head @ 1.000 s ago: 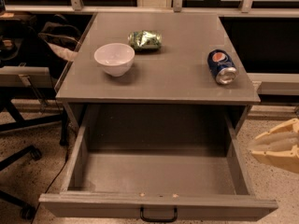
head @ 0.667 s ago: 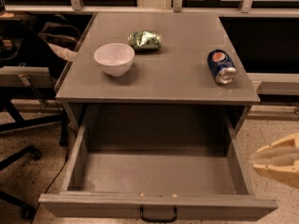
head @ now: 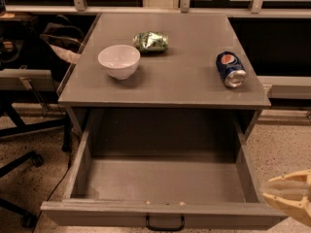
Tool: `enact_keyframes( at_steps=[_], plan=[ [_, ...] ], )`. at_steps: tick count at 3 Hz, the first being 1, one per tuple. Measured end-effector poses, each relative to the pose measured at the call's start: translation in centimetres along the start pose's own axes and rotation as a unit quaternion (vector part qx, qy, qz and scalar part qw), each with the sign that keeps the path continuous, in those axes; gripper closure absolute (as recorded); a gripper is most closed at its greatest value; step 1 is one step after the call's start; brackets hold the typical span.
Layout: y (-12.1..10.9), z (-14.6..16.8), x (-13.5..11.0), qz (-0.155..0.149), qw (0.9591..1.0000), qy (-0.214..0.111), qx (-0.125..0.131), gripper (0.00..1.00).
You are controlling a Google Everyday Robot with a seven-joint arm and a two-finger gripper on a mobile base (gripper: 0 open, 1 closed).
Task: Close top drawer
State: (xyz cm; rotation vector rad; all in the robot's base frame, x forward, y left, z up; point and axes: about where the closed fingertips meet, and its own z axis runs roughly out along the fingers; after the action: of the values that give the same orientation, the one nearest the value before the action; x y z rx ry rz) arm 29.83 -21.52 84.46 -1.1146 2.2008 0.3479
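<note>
The top drawer point(head: 165, 212) is a wide grey drawer pulled fully out of the grey cabinet. Its deep box interior is empty. A small black loop handle point(head: 165, 224) sits at the centre of its front, at the bottom edge of the view. My gripper point(head: 272, 196) is at the lower right, just right of the drawer's front right corner. Its cream-coloured fingers point(head: 291, 198) point left toward the drawer. It holds nothing that I can see.
On the cabinet top point(head: 184, 86) stand a white bowl point(head: 119, 60), a green crumpled can point(head: 151, 41) and a blue Pepsi can point(head: 231, 69) lying on its side. An office chair base point(head: 19, 164) and a cable lie on the speckled floor at the left.
My gripper has moved down and slightly right, toward the lower right corner. The drawer and the things on top have not moved.
</note>
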Motion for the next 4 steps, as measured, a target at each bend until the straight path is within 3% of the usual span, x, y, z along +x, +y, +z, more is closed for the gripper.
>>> enact_keyframes(
  at_steps=[1, 3, 4],
  plan=[
    [0.3, 3.8, 3.7, 0.028, 0.9993, 0.017, 0.015, 1.00],
    [0.6, 4.7, 4.3, 0.035, 0.9990, 0.021, 0.019, 1.00],
    [1.0, 6.4, 5.8, 0.057, 0.9978, 0.027, 0.020, 1.00]
  ],
)
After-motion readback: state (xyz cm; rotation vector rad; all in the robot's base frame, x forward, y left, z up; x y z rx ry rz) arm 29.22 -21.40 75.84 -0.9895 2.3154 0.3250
